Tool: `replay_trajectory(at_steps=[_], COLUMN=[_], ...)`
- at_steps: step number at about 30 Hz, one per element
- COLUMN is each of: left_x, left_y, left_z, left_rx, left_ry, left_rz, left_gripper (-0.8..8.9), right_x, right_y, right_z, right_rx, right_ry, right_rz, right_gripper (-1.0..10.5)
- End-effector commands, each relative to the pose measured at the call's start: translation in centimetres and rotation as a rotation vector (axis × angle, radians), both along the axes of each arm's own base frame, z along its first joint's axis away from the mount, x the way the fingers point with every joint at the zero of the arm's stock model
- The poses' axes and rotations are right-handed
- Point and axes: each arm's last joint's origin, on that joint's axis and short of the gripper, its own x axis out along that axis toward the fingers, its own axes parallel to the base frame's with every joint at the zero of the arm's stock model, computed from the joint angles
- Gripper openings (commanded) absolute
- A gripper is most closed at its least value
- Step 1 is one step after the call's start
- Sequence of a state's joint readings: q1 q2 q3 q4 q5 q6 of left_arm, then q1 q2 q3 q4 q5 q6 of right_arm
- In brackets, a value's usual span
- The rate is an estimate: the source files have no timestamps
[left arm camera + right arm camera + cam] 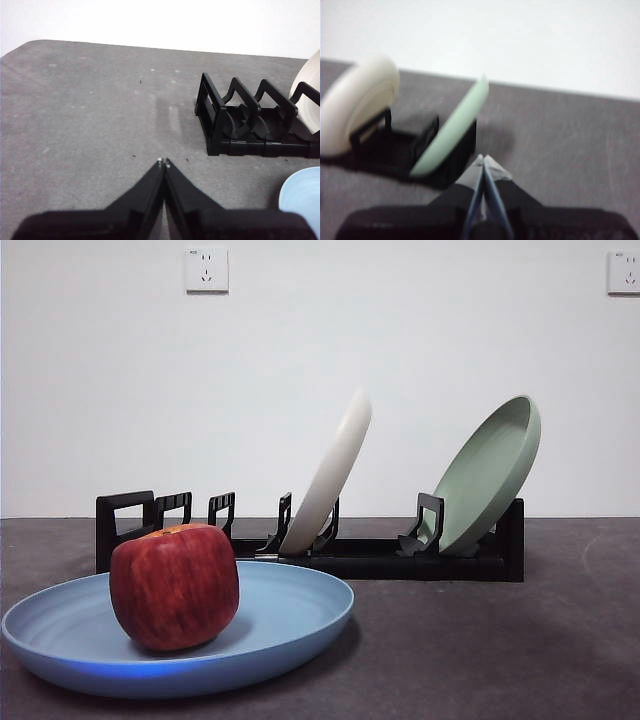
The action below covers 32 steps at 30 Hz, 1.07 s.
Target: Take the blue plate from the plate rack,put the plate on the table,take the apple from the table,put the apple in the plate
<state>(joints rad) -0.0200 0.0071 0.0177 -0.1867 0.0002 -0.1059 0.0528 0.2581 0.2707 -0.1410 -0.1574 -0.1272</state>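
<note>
On the blue plate, sat upright and a little toward one side: the apple, with that plate lying flat on the dark grey counter just in front of the plate rack. Behind, in the rack's slots, leaned a cream-white plate and a pale green plate, the near slots bare. Off to either side, above the counter and touching nothing, hung the left gripper and the right gripper, each with jaws pressed together.
</note>
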Motion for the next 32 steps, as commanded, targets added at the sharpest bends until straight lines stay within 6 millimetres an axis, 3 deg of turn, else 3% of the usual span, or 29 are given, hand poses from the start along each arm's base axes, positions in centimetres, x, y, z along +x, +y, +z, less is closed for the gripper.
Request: replay_trajectory(at_steps=[1,7,15,32], left_x=[0.1,0.1,0.1,0.1], left_y=[0.0,0.0,0.0,0.0], left_z=[-0.4,-0.4,-0.4,-0.4], left_rx=[-0.003,-0.003,-0.003,-0.003], left_ry=[0.009,0.009,0.009,0.009], left_rz=[0.001,0.001,0.001,0.001], left_gripper=[-0.01,-0.01,-0.01,-0.01], right_x=[-0.1,-0.5,-0.7,-0.7], right_y=[0.0,0.0,-0.1,-0.1], right_z=[-2.1,-5.4,-7.4,-7.6], right_rx=[0.022,0.062,0.111,0.12], right_ry=[0.02,0.049,0.082,0.104], right_rz=[-0.003,-0.013,-0.025,-0.028], right_gripper=[0.0,0.0,0.0,0.0])
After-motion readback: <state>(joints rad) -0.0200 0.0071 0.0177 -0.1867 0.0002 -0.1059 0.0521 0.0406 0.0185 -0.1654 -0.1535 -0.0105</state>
